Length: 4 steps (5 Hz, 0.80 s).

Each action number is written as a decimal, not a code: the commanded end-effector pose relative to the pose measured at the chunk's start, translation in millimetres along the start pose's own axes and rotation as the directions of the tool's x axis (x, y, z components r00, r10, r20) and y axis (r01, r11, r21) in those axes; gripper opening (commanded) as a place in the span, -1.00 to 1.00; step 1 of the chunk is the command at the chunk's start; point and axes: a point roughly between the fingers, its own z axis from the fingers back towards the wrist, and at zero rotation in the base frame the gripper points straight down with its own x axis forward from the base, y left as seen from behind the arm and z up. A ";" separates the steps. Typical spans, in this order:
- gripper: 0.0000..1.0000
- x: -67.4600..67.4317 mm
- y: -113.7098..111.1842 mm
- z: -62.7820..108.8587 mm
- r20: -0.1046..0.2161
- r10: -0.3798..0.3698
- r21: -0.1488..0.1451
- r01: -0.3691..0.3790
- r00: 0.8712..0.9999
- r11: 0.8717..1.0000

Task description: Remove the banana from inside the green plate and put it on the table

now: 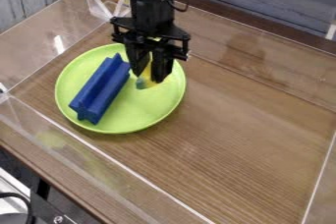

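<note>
The green plate (137, 120) lies on the left part of the brown table (250, 135). My gripper (153, 76) points straight down over the plate's right half. It is shut on the banana (147, 84), a small yellow piece whose lower end and greenish tip show just below the black fingers (165, 67). The banana hangs close above the plate's surface; whether it still touches the plate I cannot tell. Most of the banana is hidden by the fingers.
A blue ridged block (100, 88) lies in the plate's left half, right beside the gripper. Clear acrylic walls (39, 135) border the tabletop on all sides. Bare wood stretches to the right of and in front of the plate.
</note>
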 end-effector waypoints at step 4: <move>-1.00 1.9 -36.3 24.5 0.083 -0.082 -0.011 0.084 0.993 0.996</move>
